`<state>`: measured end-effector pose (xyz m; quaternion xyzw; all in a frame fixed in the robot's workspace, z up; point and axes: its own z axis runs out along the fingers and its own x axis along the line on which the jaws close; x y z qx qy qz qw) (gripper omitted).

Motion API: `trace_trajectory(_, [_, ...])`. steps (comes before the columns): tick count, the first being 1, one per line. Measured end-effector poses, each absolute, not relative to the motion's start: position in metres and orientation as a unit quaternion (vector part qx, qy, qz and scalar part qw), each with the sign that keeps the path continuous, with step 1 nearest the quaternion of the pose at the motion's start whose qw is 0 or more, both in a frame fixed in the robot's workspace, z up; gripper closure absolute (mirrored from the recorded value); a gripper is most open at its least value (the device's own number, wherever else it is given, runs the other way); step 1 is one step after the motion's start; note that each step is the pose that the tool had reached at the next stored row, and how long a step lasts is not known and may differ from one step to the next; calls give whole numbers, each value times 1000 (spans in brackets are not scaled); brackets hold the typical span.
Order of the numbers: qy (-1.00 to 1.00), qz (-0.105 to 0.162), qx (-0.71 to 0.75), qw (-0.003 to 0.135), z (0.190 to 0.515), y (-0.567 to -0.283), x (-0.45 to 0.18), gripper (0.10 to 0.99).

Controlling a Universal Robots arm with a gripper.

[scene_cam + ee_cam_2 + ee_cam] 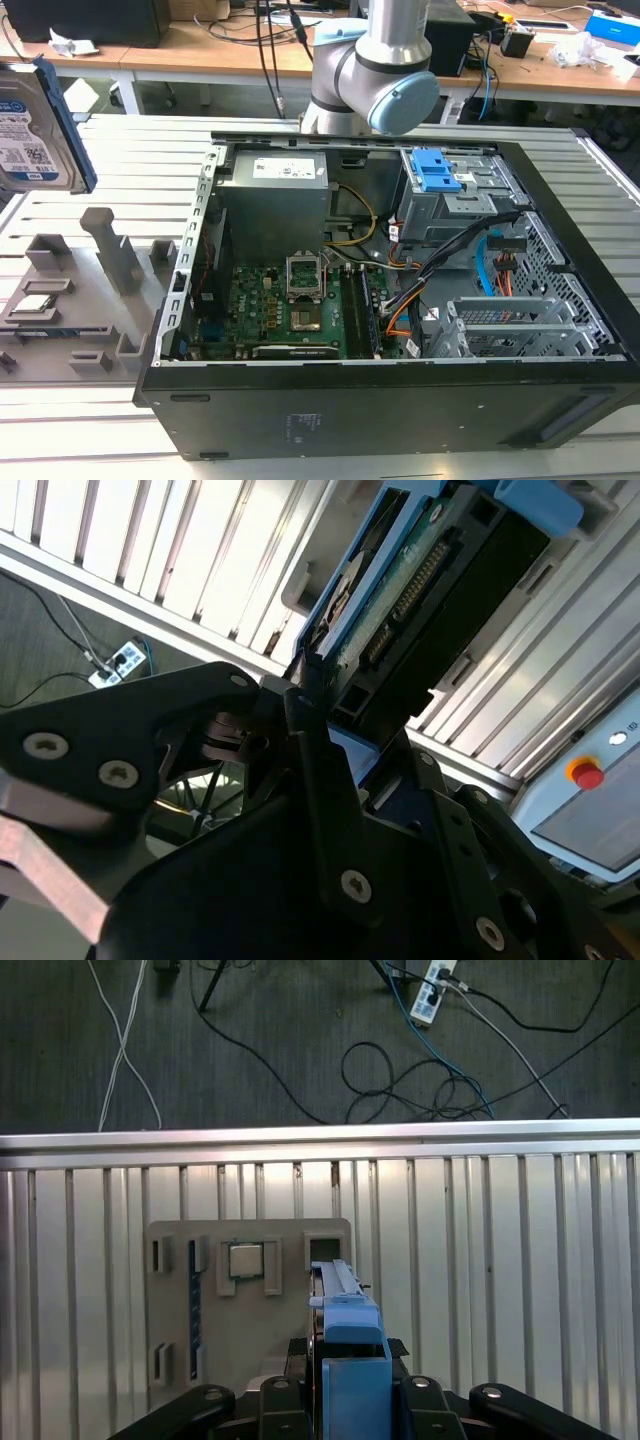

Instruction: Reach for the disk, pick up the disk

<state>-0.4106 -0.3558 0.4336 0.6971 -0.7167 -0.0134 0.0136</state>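
Observation:
The disk (30, 130), a silver-grey hard drive with a white-and-blue label and a blue bracket, hangs upright on edge at the exterior view's far left, above the grey fixture (80, 300). In the first wrist view its blue bracket edge (345, 1310) runs out from between the black fingers of my gripper (345, 1360), over the fixture's square slot (322, 1250). The second wrist view shows the disk's underside (400, 590) with its circuit board, my gripper (320, 720) clamped on its near end. The gripper is shut on the disk.
An open computer case (560, 250) fills the middle of the slatted metal table, with blue drive-bay clips (435, 170) at its back. A small silver chip (245, 1258) sits in the fixture. Cables lie on the floor (420, 1060) beyond the table edge.

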Motion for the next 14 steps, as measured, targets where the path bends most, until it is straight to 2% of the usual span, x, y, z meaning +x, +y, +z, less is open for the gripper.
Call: trace_trajectory(14, [-717, -13, 697, 14, 450, -356, -409, 718])
